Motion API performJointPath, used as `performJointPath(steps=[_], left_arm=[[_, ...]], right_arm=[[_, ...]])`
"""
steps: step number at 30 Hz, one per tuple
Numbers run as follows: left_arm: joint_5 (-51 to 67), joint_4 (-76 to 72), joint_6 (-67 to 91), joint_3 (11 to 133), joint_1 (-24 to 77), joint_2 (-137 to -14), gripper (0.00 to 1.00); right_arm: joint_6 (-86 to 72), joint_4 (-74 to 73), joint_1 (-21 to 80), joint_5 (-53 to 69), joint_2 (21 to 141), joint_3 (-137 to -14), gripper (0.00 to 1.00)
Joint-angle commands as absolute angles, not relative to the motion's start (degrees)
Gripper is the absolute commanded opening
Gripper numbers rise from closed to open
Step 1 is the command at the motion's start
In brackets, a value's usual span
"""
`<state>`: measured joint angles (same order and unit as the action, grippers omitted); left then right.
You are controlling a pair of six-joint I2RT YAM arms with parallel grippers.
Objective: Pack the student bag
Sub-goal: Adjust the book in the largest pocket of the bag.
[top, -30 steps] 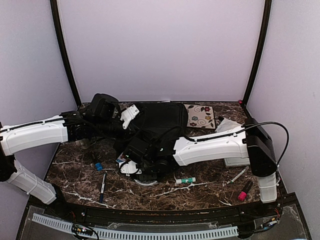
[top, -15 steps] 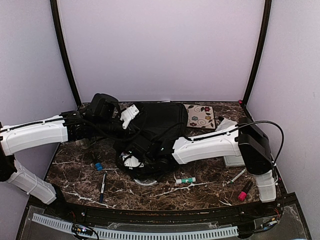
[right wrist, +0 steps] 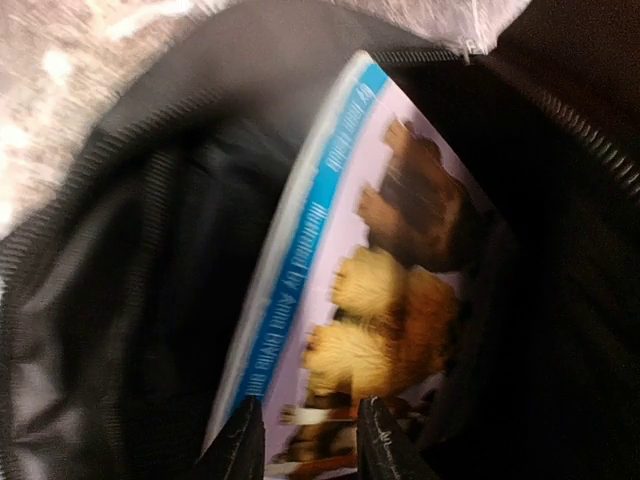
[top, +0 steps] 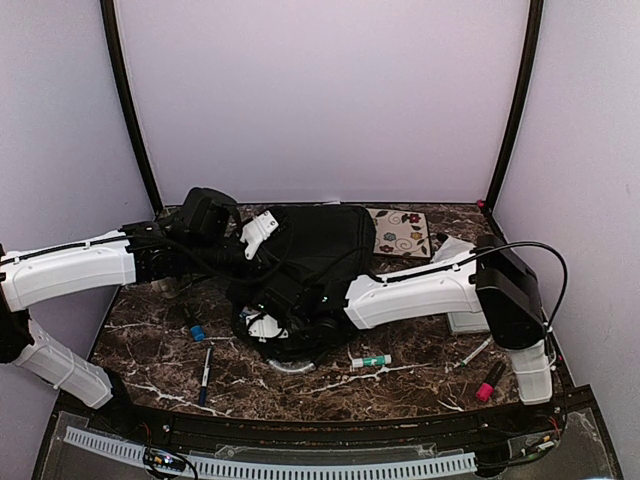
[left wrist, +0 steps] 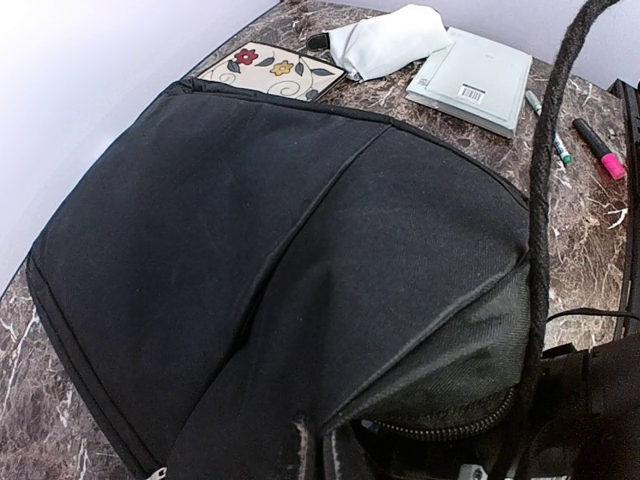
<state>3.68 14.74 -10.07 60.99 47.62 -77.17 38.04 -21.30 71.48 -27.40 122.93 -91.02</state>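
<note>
The black student bag (top: 322, 243) lies in the middle of the table and fills the left wrist view (left wrist: 250, 230). Its zipped mouth faces the near edge and stands open. My left gripper (top: 258, 232) is shut on the fabric at the bag's mouth (left wrist: 322, 452) and holds it up. My right gripper (top: 272, 322) is inside the mouth. In the right wrist view its fingers (right wrist: 243, 445) are open over the lower part of a picture book (right wrist: 370, 300) with a blue spine and furry animals on the cover. The book sits partly inside the dark lining.
A floral notebook (top: 400, 232) lies behind the bag, with a white cloth (left wrist: 385, 40) and a grey booklet (left wrist: 475, 75) to its right. A green marker (top: 370, 361), pink marker (top: 490, 381), thin pen (top: 475, 352), black pen (top: 205, 372) and small blue item (top: 197, 332) lie near the front.
My right gripper has pushed the book farther into the bag's mouth, so less of its white edge shows from above. The left arm has held still.
</note>
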Motion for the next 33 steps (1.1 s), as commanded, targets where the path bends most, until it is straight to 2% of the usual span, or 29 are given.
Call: performJointPath(steps=[1,5,13,26,33], left_arm=[[4.75,12.91,-9.54,62.78,47.46,-75.40,0.00],[4.75,12.92,-9.47,62.80,47.46,-75.33,0.00],[4.69,13.00,-9.57,62.63,47.46,-75.06,0.00],[4.75,13.07,-9.84,62.58,47.46,-74.62,0.00],[4.64,13.10,-9.84,62.60,47.46,-74.91,0.00]], right_arm=[[34.41,-25.59,72.39,-21.40,119.81,-93.72,0.35],[34.43,-25.94,72.39,-22.84,122.20,-94.59,0.41],[39.12,-21.36,72.06,-31.47,126.01,-94.13,0.43],[47.97,-14.12,64.98,-39.08,128.38,-92.14,0.25],[54.26,-5.61,63.13,-42.65,129.03,-89.20,0.22]])
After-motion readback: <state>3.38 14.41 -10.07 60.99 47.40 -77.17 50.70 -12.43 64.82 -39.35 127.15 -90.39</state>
